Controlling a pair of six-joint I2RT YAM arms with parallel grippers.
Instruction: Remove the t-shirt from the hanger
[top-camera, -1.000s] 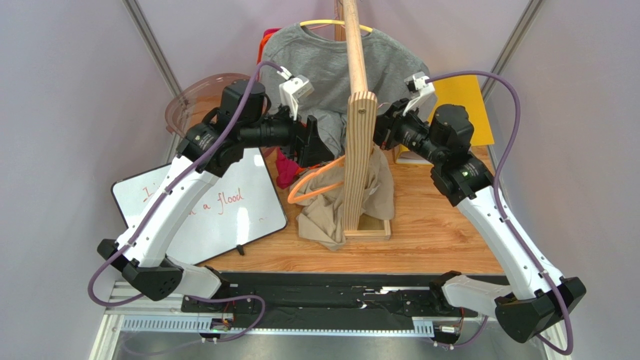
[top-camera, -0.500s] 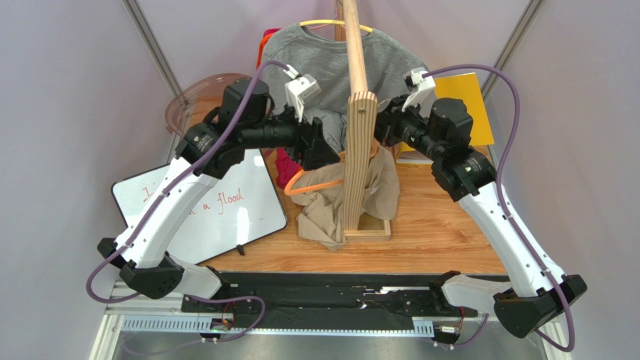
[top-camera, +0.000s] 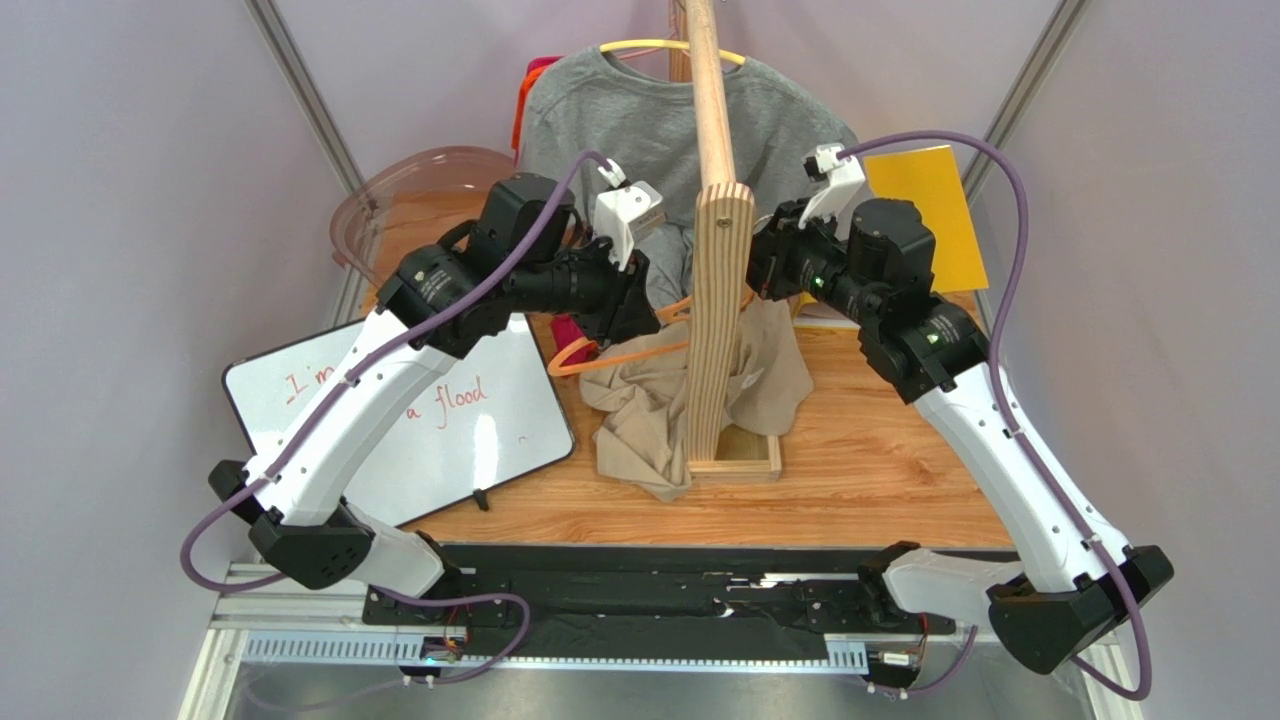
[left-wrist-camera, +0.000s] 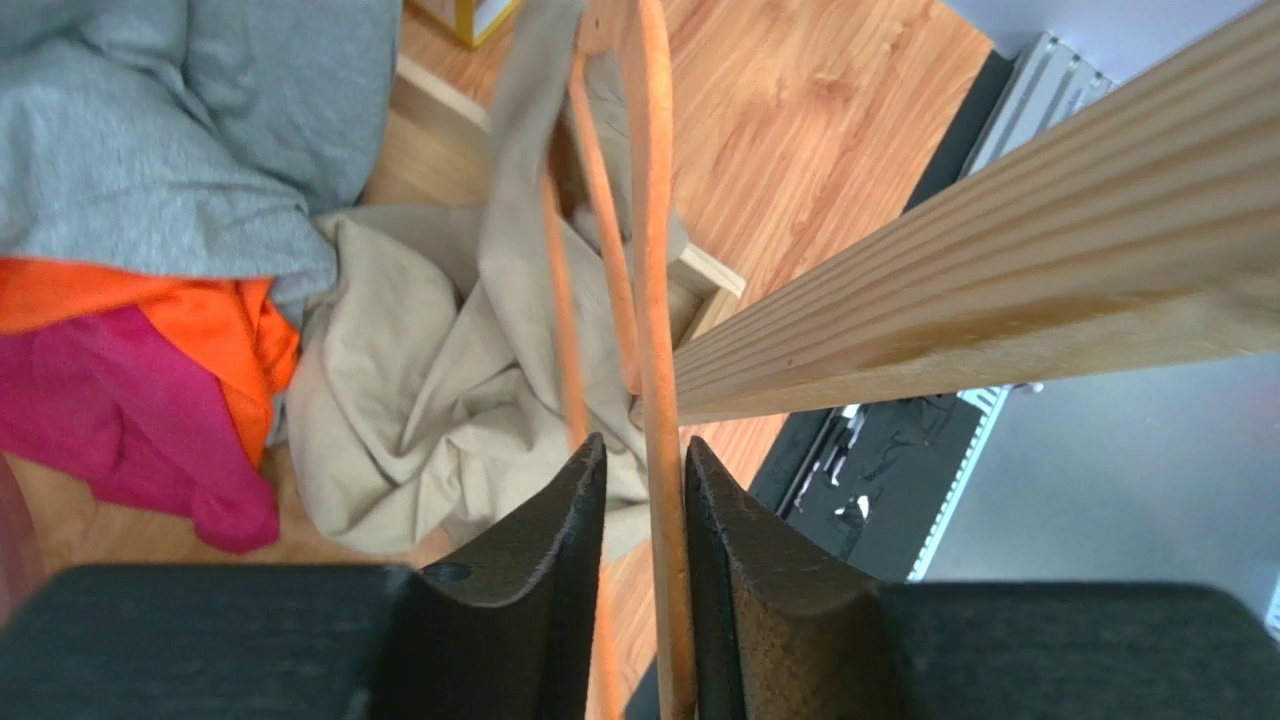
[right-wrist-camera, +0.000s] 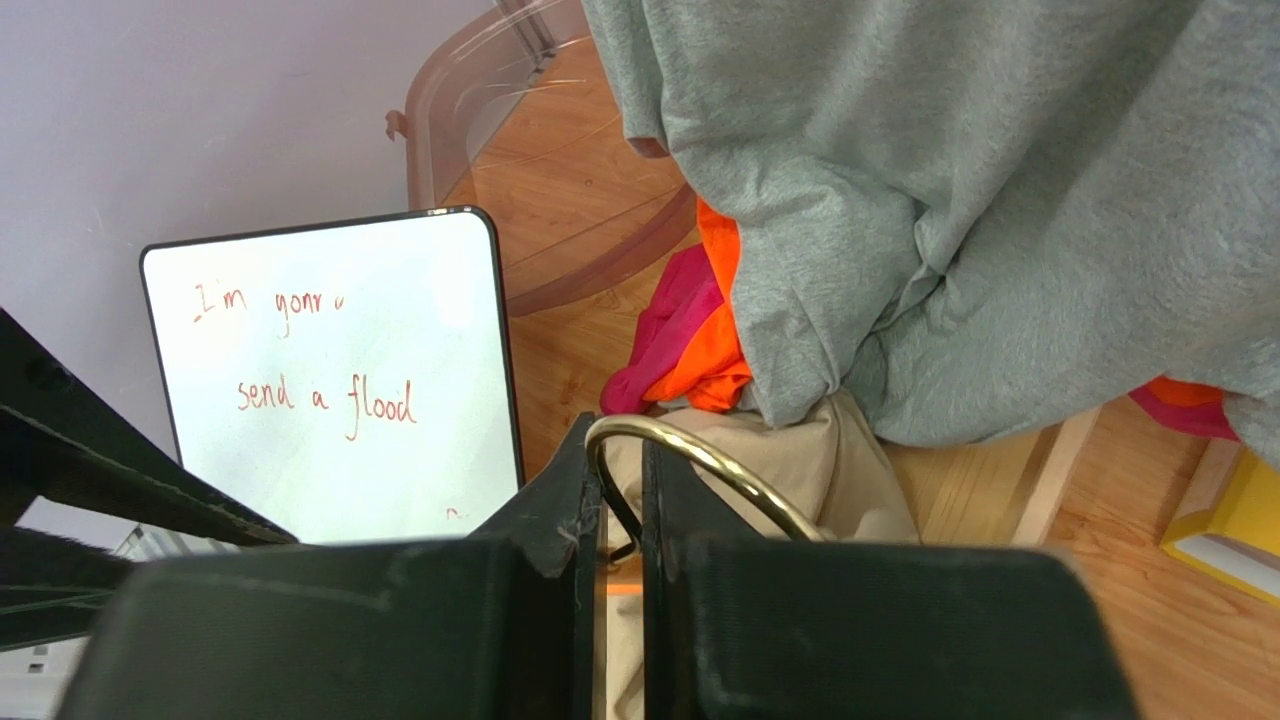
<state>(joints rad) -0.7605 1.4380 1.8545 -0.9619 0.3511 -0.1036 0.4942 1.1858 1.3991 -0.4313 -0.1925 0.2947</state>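
— T-shirt: where is it?
— Crumpled on the surface around the wooden stand's foot, with one fold running up along the hanger.
— And the fingers?
— The left fingers are closing around the hanger's orange bar. The right fingers are clamped on its metal hook.

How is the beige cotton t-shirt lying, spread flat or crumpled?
Crumpled. The beige cotton t-shirt lies in bunched folds around the foot of the upright wooden post.

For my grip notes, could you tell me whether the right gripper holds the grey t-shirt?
No, the right gripper is shut on the metal hook of the hanger, clear of the grey t-shirt.
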